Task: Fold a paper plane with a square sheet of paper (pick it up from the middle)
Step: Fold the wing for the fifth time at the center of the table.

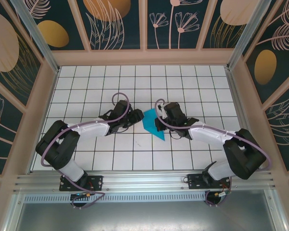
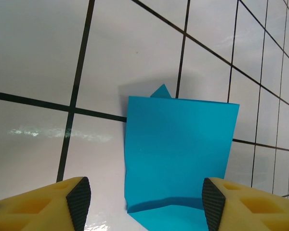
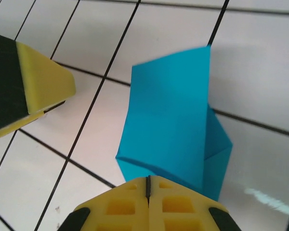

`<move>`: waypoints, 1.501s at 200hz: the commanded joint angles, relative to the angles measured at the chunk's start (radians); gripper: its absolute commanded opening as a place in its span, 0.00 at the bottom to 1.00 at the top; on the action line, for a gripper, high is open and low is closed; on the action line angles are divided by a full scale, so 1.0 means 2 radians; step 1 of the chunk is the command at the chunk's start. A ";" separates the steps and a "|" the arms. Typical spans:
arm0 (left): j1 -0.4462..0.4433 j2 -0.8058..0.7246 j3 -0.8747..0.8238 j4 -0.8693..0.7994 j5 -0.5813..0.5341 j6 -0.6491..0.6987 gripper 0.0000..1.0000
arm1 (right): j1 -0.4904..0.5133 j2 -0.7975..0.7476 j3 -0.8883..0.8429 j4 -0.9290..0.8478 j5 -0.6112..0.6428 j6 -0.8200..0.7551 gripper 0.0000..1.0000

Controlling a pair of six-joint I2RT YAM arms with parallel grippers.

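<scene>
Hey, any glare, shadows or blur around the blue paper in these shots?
Left wrist view: a glare streak on the tile left of the paper, which is sharp, with a dark shadow band near its bottom edge. Right wrist view: soft shadow on the tile right of the paper, pale glare streak lower right. Top view: even light, no strong glare.

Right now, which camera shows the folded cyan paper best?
Left wrist: the folded cyan paper lies large and mostly uncovered, its near edge cropped and its lower-right corner behind a finger. Right wrist shows its layers, partly hidden behind the shut right gripper. Top external shows it small and partly covered.
</scene>
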 commanded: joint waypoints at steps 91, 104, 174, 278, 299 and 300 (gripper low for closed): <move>-0.003 0.004 -0.013 0.050 0.068 -0.002 0.64 | -0.051 0.078 0.005 -0.009 -0.047 0.038 0.00; -0.004 0.004 -0.014 0.049 0.069 -0.002 0.64 | -0.064 0.075 -0.007 0.009 -0.069 0.044 0.00; -0.029 0.037 0.008 0.047 0.076 -0.014 0.64 | -0.136 0.094 -0.087 0.133 -0.189 0.100 0.00; -0.051 0.133 0.057 0.099 0.076 -0.078 0.62 | -0.168 0.115 -0.106 0.166 -0.221 0.100 0.00; -0.052 0.148 0.071 0.099 0.075 -0.080 0.58 | -0.168 0.114 -0.106 0.166 -0.224 0.091 0.01; -0.052 0.149 0.071 0.099 0.075 -0.080 0.58 | -0.168 0.114 -0.106 0.166 -0.224 0.091 0.01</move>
